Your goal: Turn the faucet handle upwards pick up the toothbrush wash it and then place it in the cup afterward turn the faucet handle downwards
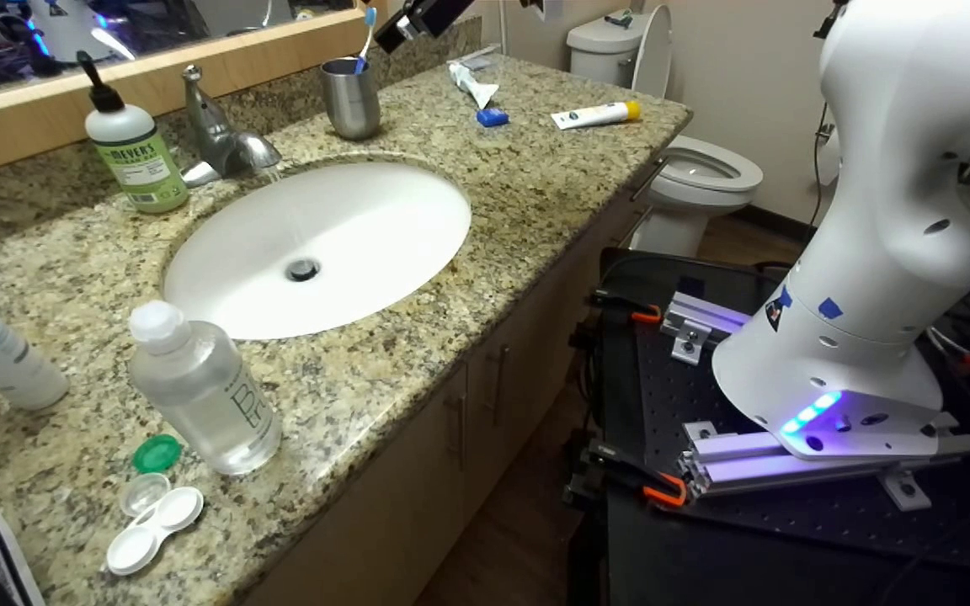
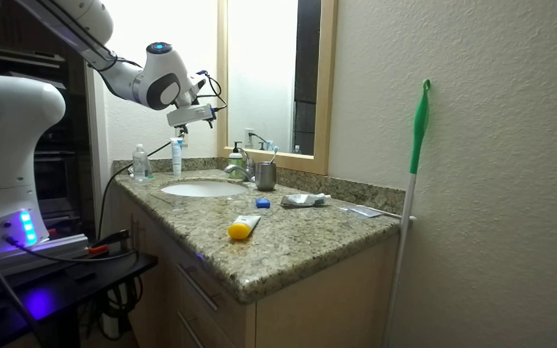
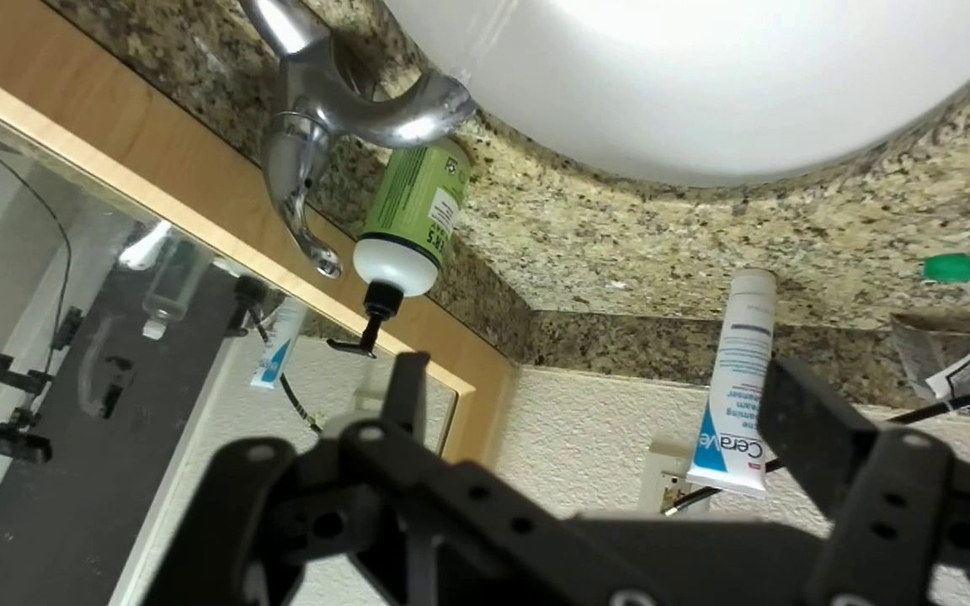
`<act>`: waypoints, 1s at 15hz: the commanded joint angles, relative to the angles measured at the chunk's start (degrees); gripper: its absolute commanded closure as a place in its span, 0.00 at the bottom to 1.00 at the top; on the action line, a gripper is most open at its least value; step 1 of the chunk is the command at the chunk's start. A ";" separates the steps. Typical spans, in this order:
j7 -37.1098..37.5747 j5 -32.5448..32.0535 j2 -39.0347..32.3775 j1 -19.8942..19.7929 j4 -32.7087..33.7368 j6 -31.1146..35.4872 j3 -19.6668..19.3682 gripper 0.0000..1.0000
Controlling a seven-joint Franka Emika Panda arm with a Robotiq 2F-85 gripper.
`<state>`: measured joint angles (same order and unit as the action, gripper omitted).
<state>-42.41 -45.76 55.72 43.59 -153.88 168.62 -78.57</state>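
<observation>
Seen on my remote feed, a speckled stone counter tops wood-toned cabinets below a wood-framed mirror in a bathroom with textured pale walls. Strong light whitens the wall beside the mirror, and in an exterior view I see a white toilet, lid raised, on a brown floor

The surface is speckled in tan, brown, grey and black. The faucet handle and the faucet are shiny chrome; the sink is plain white. The cup is plain metallic grey, the toothbrush blue and white. Left of the faucet in an exterior view, the soap bottle is green with white shoulders, its pump black. At far right there, a white tube has a yellow cap. The hand is black.
</observation>
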 commanded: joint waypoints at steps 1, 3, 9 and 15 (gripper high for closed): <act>0.49 6.07 -5.99 6.87 4.03 4.89 -1.02 0.00; -0.80 7.46 -10.03 13.25 4.93 11.19 -3.84 0.00; -1.13 12.31 -20.68 35.42 11.38 30.44 -16.12 0.00; 0.25 18.80 -19.14 38.40 17.97 29.21 -18.19 0.00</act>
<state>-42.07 -26.94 36.48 82.14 -135.86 197.97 -96.92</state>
